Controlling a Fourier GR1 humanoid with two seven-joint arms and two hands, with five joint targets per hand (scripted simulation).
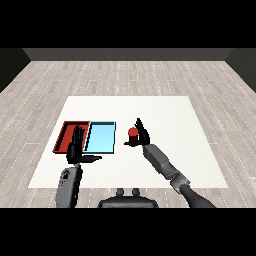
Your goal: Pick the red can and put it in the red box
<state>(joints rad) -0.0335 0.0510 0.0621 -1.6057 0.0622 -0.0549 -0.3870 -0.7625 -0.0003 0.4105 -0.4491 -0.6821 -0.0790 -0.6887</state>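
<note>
Head view, near to far. The left forearm (68, 186) is entering from 7 o'clock; the left hand (77, 147) is standing upright over the near edge of the red tray (64, 135), its fingers (78, 134) pointing straight toward 12 o'clock and released, its thumb reaching toward 3 o'clock, grasping nothing. The right forearm (161, 162) is coming in from 5 o'clock and slanting toward 11 o'clock. The right hand (141, 135) is open beside the can (132, 133), with the thumb lying under it and the fingers rising just at its 3 o'clock side. The can is sitting near the centre of the white table (175, 115), at 3 o'clock of the blue tray (100, 138) and apart from it. The two trays are lying side by side, touching, with the red tray at 9 o'clock of the blue one.
</note>
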